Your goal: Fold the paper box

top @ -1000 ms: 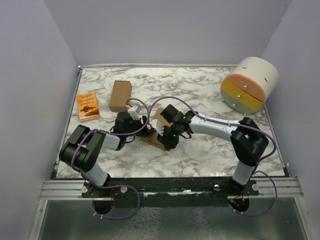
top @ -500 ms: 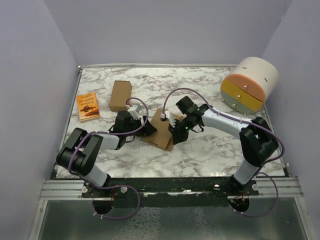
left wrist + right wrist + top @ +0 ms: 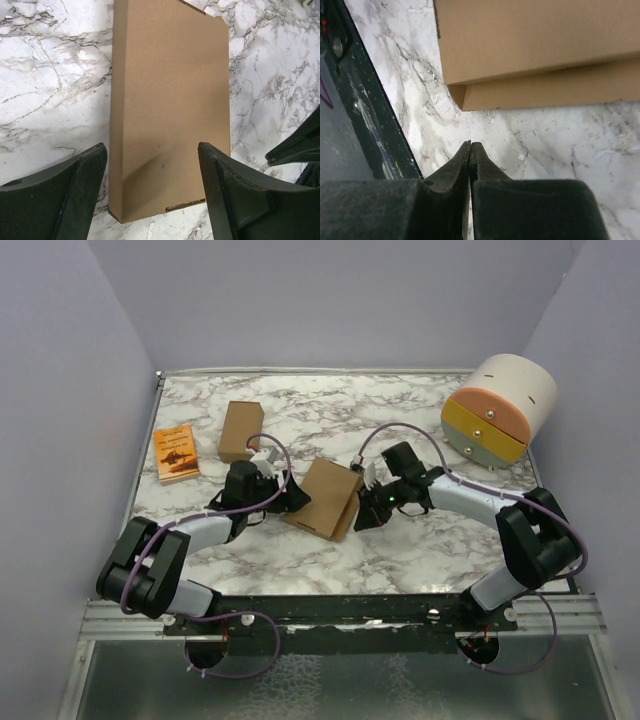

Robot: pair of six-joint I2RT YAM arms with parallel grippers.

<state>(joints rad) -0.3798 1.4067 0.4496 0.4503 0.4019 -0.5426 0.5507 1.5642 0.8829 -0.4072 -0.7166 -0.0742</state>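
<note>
The paper box (image 3: pixel 328 498) lies with its right side still open, as a shallow brown cardboard box in the middle of the marble table. It fills the left wrist view (image 3: pixel 170 105) and shows at the top of the right wrist view (image 3: pixel 535 45). My left gripper (image 3: pixel 290 496) is open at the box's left end, its fingers (image 3: pixel 65 200) either side of that end, not touching. My right gripper (image 3: pixel 366 518) is shut and empty, just off the box's right edge; its fingertips (image 3: pixel 470 148) hover over bare marble.
A narrower ready-made brown box (image 3: pixel 241 431) and a small orange booklet (image 3: pixel 176 452) lie at the back left. A round drawer unit (image 3: pixel 497 410) stands at the back right. The table's metal front rail (image 3: pixel 340 612) runs along the near edge.
My right gripper has pulled back off the box to its right side. The box's top flap has gone down flat. My left gripper stays at the left end.
</note>
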